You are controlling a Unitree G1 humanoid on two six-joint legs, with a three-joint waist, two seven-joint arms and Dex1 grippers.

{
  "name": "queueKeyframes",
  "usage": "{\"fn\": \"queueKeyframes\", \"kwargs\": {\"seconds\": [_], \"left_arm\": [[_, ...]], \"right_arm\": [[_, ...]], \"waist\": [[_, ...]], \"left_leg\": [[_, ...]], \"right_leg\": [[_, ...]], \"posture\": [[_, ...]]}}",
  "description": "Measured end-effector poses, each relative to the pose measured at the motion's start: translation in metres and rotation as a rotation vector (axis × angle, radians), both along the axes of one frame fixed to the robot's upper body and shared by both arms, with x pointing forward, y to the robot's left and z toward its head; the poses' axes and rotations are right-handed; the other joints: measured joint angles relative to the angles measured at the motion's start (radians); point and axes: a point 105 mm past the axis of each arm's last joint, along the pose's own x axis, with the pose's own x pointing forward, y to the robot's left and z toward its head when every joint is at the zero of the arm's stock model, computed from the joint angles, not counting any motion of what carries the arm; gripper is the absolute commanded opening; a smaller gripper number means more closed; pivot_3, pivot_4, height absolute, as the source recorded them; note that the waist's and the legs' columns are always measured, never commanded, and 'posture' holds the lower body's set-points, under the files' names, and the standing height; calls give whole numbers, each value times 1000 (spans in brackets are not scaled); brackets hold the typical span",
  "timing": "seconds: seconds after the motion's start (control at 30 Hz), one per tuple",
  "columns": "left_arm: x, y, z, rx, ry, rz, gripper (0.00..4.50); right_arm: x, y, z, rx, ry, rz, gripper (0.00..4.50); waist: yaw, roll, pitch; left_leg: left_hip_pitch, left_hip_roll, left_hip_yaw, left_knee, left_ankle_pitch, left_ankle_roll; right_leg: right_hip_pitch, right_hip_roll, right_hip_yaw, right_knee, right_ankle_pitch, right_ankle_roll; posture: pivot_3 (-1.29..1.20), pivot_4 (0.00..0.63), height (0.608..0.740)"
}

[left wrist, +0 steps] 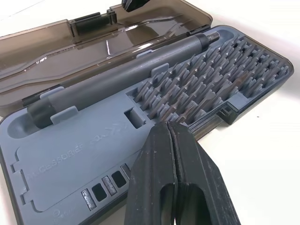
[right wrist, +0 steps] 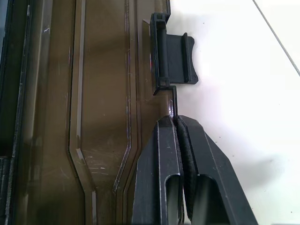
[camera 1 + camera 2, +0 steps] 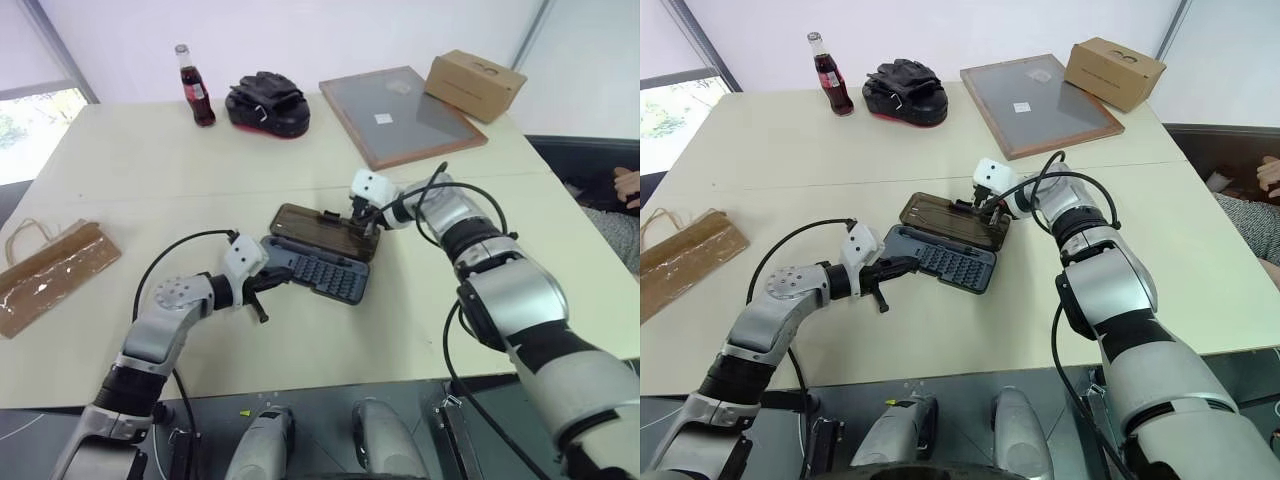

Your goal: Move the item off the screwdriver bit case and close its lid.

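Open screwdriver bit case [image 3: 318, 268] mid-table, lid [image 3: 325, 231] behind; paper bag [image 3: 50, 273] far left, apparently overhanging the edge.

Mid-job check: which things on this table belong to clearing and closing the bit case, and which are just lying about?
Job:
- paper bag, already off the case, at the table's left edge
- screwdriver bit case, open
- lid, lying flat; right gripper shut on its edge
- left gripper, shut, at the tray

Lying about:
- cola bottle
- black gloves
- framed grey board
- cardboard box

Silver arms [image 3: 505, 300]; black cables; black gripper [image 1: 178, 136] fingers
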Motion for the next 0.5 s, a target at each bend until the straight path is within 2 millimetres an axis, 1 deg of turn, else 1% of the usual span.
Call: {"fn": "queueKeyframes", "kwargs": {"seconds": [0.17,0.3,0.43,0.5], "left_arm": [[0,0,0,0,-2,5,0],[3,2,4,-10,-12,25,0],[12,7,19,-51,-38,61,0],[19,12,34,-85,-72,94,0]], "right_arm": [[0,1,0,-11,-8,15,49],[-1,4,1,-62,-59,82,49],[-2,9,2,-82,-103,138,49],[-4,13,4,-88,-137,178,49]], "waist": [[0,0,0],[-5,0,0],[-13,0,0],[-17,0,0]], "left_leg": [[0,0,0,0,0,0],[0,0,0,0,0,0],[0,0,0,0,0,0],[0,0,-1,0,0,0]], "right_leg": [[0,0,0,0,0,0],[0,0,0,0,0,0],[0,0,0,0,0,0],[-1,0,0,0,0,0]], "posture": [[0,150,740],[0,150,740],[0,150,740],[0,150,740]]}}
